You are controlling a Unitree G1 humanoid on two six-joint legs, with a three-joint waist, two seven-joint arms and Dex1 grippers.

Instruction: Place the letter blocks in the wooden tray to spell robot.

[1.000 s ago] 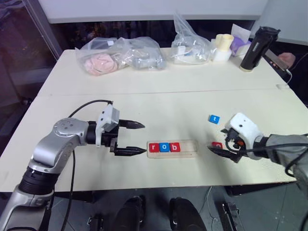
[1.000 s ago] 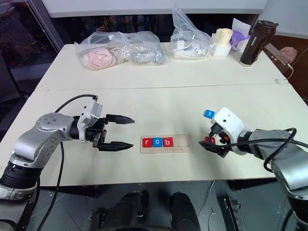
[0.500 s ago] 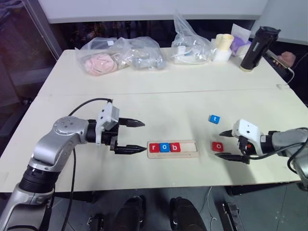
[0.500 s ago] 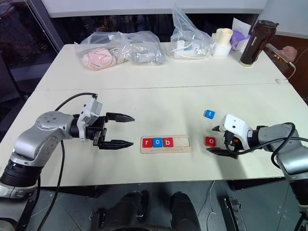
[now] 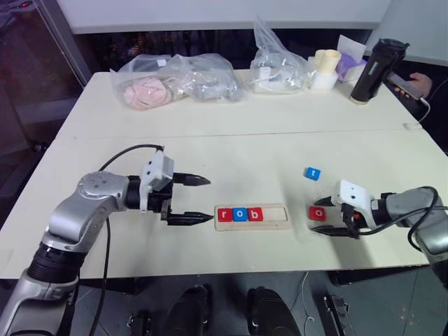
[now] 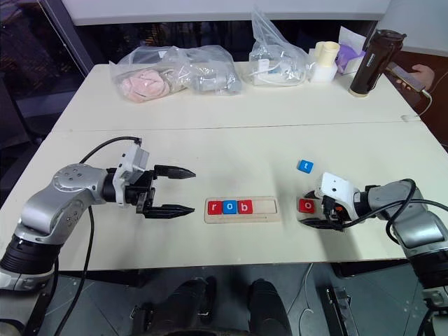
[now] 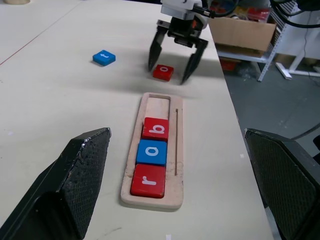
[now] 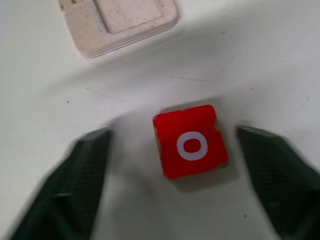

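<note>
My left pincer (image 5: 199, 200) hangs wide open above the bench (image 5: 231, 133), holding nothing. Just to its right lies the wooden tray (image 5: 250, 216), with the red r (image 5: 224, 215), the blue o (image 5: 239, 215) and the red b (image 5: 255, 214) already seated in a row. The two slots at the tray's far end are empty.

Further right, my right pincer (image 5: 322, 216) is low at the bench, its fingers standing on both sides of the red o block (image 5: 318, 213) but not yet touching it, so it is open around the block. The blue t block (image 5: 312, 173) lies beyond this pincer, apart from it.

To do this step well, I think I should keep the block centred between the fingers, close on its two flat sides, and lift it straight, so the letter stays upright for the slot beside the b.
</note>
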